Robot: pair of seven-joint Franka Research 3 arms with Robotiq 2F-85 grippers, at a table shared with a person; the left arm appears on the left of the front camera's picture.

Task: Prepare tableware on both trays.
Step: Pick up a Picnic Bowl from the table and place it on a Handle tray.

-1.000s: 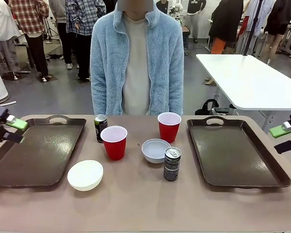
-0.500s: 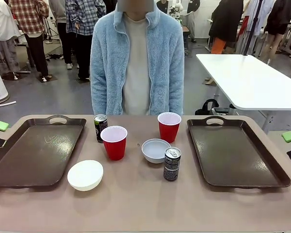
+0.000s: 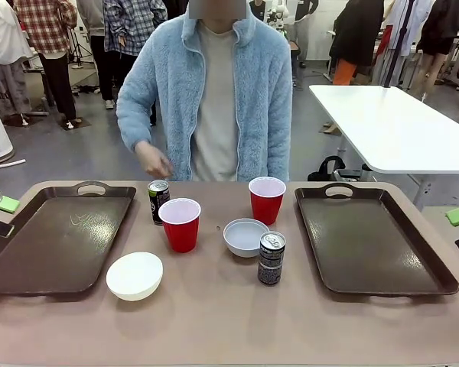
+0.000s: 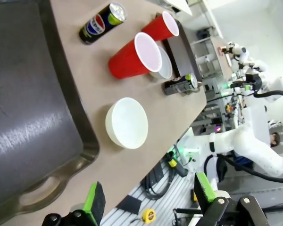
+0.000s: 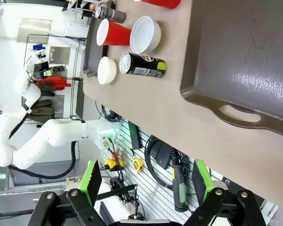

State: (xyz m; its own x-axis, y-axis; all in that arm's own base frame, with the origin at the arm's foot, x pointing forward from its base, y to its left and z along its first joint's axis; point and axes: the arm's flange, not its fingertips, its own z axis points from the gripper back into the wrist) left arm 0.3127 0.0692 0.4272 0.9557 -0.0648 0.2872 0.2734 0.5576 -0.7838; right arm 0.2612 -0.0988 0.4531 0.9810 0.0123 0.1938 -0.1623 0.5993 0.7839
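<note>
The left gripper [image 4: 148,200] hangs just off the table's [image 3: 214,321] left edge, near the far left corner, its jaws spread wide with nothing between them; one green pad [image 3: 4,203] peeps in at that edge in the front view. The right gripper [image 5: 146,178] hangs off the right edge in the same way, jaws wide apart and empty. The person stands at the middle of the far edge with one arm bent, its hand [image 3: 153,160] raised above that edge with fingers loosely curled downward, and the other arm straight down at the side.
</note>
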